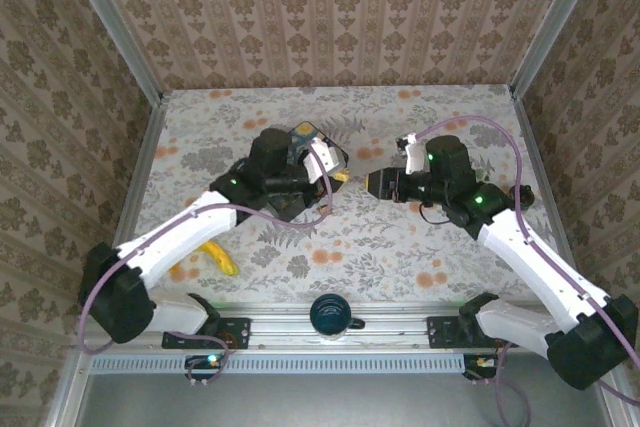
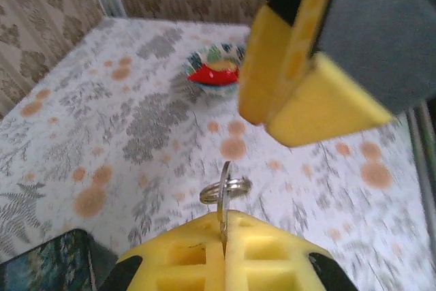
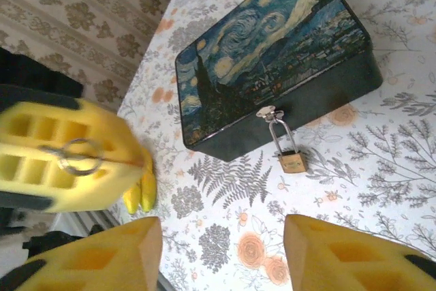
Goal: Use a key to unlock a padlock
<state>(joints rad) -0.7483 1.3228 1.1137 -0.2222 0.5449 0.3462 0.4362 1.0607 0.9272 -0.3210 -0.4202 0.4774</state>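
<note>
The left gripper [image 2: 223, 228] pinches the key [image 2: 225, 195] tight between closed fingers. The right gripper [image 3: 221, 230] stands open, holding nothing. The padlock [image 3: 291, 161] hangs from the latch [image 3: 268, 111] of the painted box [image 3: 272, 46].

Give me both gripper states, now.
Left gripper: closed, pinching the key between its fingertips.
Right gripper: open, nothing between its fingers.
</note>
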